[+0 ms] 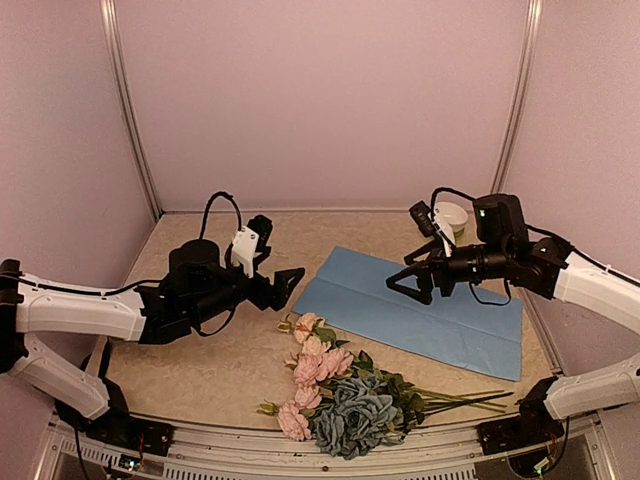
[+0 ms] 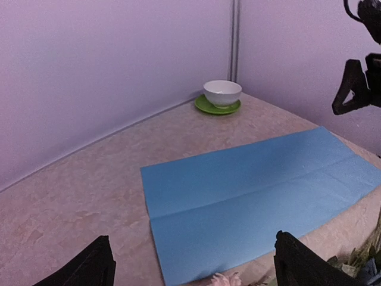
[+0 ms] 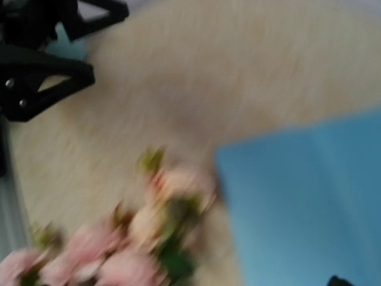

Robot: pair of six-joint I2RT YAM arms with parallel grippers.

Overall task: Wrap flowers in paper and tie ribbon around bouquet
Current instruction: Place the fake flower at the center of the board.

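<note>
The light blue paper point(image 1: 420, 310) point(image 2: 256, 196) lies flat on the table, with fold creases. The flowers point(image 1: 340, 390), pink and blue-grey blooms with green stems, lie in front of it by the near edge. They show blurred in the right wrist view point(image 3: 149, 238), next to the paper point(image 3: 309, 202). My left gripper point(image 1: 278, 256) point(image 2: 196, 265) hovers open at the paper's left end, holding nothing. My right gripper point(image 1: 405, 270) hangs open above the paper's far side, also holding nothing. The ribbon shows partly behind my left gripper in the right wrist view.
A white bowl on a green saucer point(image 1: 452, 215) point(image 2: 222, 92) stands in the far right corner. Pale walls point(image 1: 320, 100) close the table in at the back and sides. My left gripper point(image 3: 53, 53) shows at the top left of the right wrist view.
</note>
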